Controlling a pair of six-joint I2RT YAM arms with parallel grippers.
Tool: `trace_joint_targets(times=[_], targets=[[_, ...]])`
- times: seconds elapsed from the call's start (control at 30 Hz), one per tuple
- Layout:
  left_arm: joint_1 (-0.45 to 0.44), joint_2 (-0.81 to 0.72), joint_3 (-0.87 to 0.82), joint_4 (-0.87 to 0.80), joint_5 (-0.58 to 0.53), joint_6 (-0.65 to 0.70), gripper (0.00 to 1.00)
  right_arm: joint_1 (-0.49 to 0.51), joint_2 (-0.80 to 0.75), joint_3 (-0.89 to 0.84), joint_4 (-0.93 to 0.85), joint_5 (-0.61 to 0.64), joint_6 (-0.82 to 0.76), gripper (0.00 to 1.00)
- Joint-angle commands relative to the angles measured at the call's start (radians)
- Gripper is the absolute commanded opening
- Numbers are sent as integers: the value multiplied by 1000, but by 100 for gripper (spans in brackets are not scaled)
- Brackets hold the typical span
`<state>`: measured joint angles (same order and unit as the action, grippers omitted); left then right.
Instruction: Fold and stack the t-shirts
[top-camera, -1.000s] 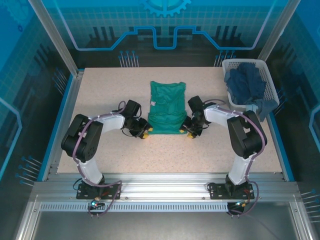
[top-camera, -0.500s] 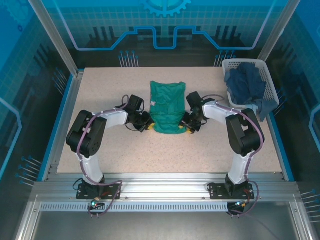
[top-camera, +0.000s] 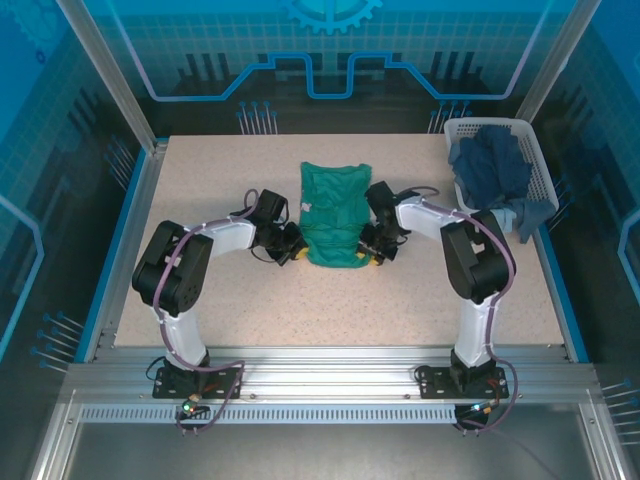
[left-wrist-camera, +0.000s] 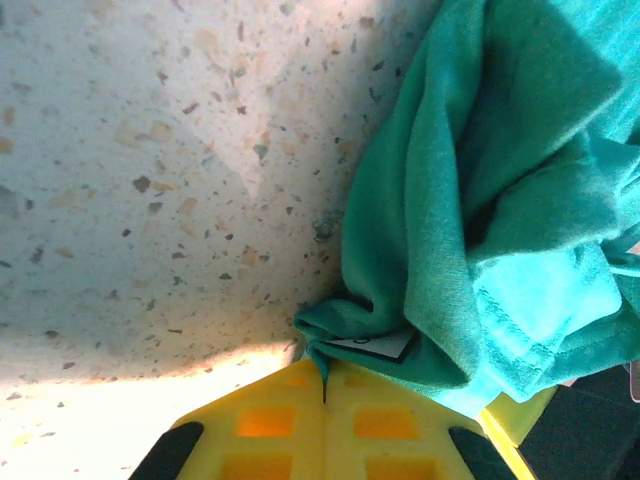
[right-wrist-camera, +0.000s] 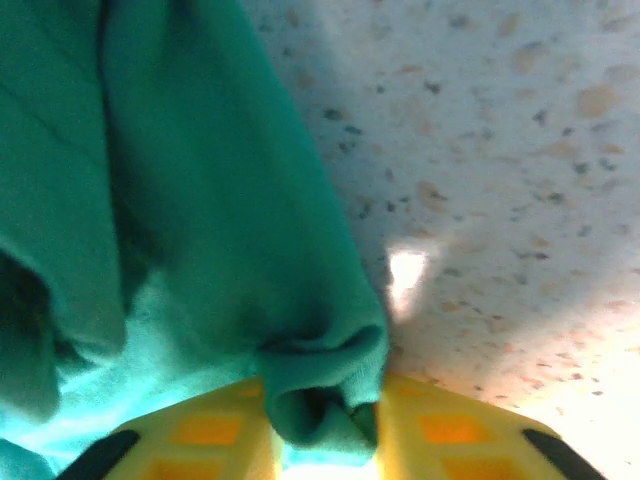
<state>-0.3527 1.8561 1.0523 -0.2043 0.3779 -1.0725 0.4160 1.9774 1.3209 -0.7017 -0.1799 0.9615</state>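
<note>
Two grippers, one teal-green t-shirt and one basket of dark cloth on a speckled table. Surroundings: white lattice basket at the far right corner, heaped with navy t-shirts, one draping over its near rim, well apart from both grippers. Teal-green t-shirt: mid-table, folded to a narrow strip running away from the arms, near end bunched and rumpled, flanked by both wrists. Left gripper: at the strip's near left corner; in its wrist view the yellow fingers meet with almost no gap, pinching a small fold of hem just beside a white label. Right gripper: at the near right corner; in its wrist view the yellow fingers stand narrowly apart with a thick tuck of teal cloth between them, still closing on it. Cloth edges slope down from each gripper to the table.
</note>
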Motion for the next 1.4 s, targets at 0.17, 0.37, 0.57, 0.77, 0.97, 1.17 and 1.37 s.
trace_joint_targets(times=[0.17, 0.37, 0.57, 0.77, 0.97, 1.17, 1.37], targets=[[-6, -63, 33, -75, -39, 56, 0, 27, -20, 3, -26, 101, -19, 0], [-2, -143, 145, -179, -60, 121, 0, 10, -187, 11, -31, 113, -39, 0], [30, -152, 334, -233, -34, 120, 0, -45, -219, 147, -91, 67, -47, 0], [38, -204, 344, -254, -24, 110, 0, -51, -247, 192, -137, 39, -30, 0], [12, -315, 96, -200, -5, 75, 0, -24, -305, 43, -113, 14, -4, 0], [-33, -388, -80, -196, 16, 58, 0, 5, -345, -94, -107, -15, -8, 0], [-58, -447, -203, -202, 32, 73, 0, 34, -406, -212, -105, -27, -17, 0]])
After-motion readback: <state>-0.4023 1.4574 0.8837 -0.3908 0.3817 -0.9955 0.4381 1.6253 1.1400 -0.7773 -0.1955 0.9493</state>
